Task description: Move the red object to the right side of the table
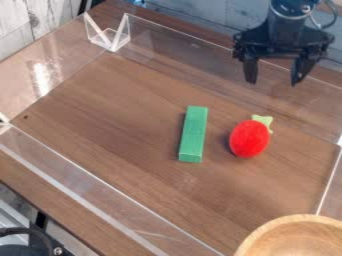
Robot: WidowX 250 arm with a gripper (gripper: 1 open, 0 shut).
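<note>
A dark brown wooden tabletop (pixel 114 125) is showing smooth, visible grain; low clear plastic walls (pixel 100 195) are gleaming; a pale round wooden bowl (pixel 297 238) is looking smooth.

This looked like a robotics lab or similar test station: a robot arm (pixel 283 32) hung over a wood-grain tabletop (pixel 114 125) edged by low clear walls (pixel 107 195), where a plain green block (pixel 194 134) and a toy fruit (pixel 249 139) lay apart.

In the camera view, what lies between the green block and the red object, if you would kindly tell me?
Only bare tabletop shows between the green block and the red object in the camera view.
</note>
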